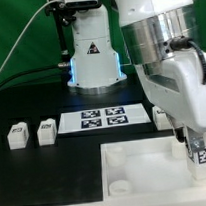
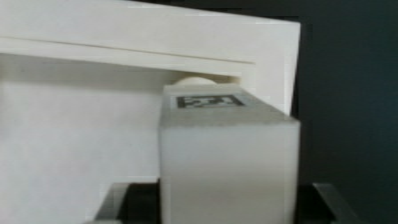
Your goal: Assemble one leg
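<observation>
My gripper (image 1: 199, 144) is shut on a leg (image 1: 202, 153), a small white block with a black-and-white tag. It holds the leg upright over the near right corner of the large white panel (image 1: 131, 169). In the wrist view the leg (image 2: 222, 150) fills the space between the jaws of the gripper (image 2: 222, 205), with its tag end next to a round corner socket (image 2: 199, 80) of the panel (image 2: 89, 110). I cannot tell whether the leg touches the socket. Two more legs (image 1: 15, 135) (image 1: 45, 129) stand at the exterior view's left.
The marker board (image 1: 102, 118) lies behind the panel. Another leg (image 1: 160, 114) stands just past its end toward the exterior view's right, partly hidden by my arm. The robot base (image 1: 95, 61) stands at the back, with a cable at the back left.
</observation>
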`<action>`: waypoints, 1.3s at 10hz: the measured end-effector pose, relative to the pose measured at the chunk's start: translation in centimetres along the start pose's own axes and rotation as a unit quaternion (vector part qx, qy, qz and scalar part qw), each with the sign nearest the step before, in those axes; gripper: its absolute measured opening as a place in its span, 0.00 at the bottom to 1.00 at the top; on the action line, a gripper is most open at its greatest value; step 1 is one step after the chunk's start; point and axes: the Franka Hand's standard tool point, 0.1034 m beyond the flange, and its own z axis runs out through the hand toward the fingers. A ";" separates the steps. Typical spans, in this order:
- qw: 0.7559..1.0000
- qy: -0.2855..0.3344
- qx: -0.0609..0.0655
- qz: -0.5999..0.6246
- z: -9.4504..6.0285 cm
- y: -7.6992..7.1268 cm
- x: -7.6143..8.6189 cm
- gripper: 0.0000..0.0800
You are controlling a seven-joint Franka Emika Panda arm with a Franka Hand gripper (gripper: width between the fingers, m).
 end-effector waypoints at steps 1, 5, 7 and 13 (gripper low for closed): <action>1.000 0.000 -0.001 -0.030 0.1 0.0 0.0 0.38; 0.933 0.004 -0.006 -0.360 0.3 -0.1 -2.2 0.78; 0.898 0.004 -0.006 -0.439 0.3 -0.1 -1.9 0.80; 0.758 0.022 -0.034 -0.651 0.5 -0.4 -1.8 0.41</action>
